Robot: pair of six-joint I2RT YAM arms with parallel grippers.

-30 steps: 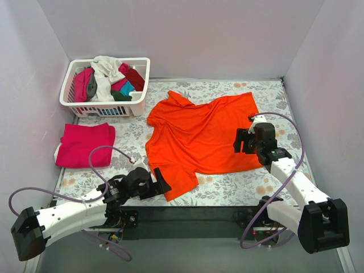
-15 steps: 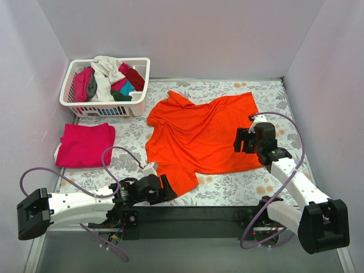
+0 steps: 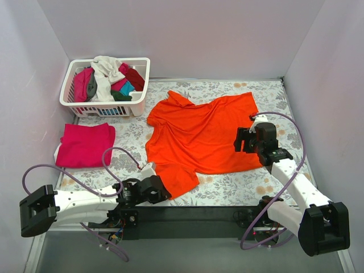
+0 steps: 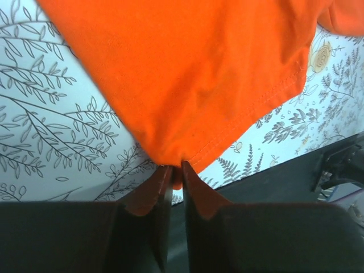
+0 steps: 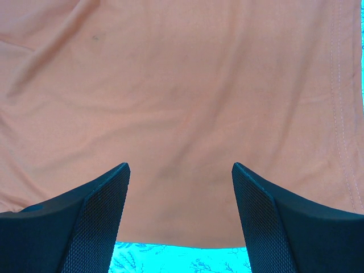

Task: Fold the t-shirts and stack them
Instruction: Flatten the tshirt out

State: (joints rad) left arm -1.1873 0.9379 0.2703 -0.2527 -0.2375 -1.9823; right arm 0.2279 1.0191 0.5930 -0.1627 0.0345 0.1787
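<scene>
A bright orange t-shirt (image 3: 199, 133) lies spread over the middle of the flowered table (image 3: 244, 190). My left gripper (image 3: 165, 193) is at the shirt's near left corner, and in the left wrist view its jaws (image 4: 177, 170) are shut on the hem corner of the orange t-shirt (image 4: 187, 79). My right gripper (image 3: 241, 139) hovers over the shirt's right edge, and the right wrist view shows it open (image 5: 180, 170) above the orange cloth (image 5: 182, 85), nothing between its fingers. A folded magenta-pink t-shirt (image 3: 85, 144) lies at the left.
A white slatted basket (image 3: 68, 102) at the back left holds several crumpled shirts (image 3: 108, 79), white, pink, dark red and teal. Pale walls close in the table on three sides. The black base rail (image 3: 187, 219) runs along the near edge.
The left arm slid low and rightward to the shirt's near corner, and its jaws closed on the hem. The right arm stayed still.
</scene>
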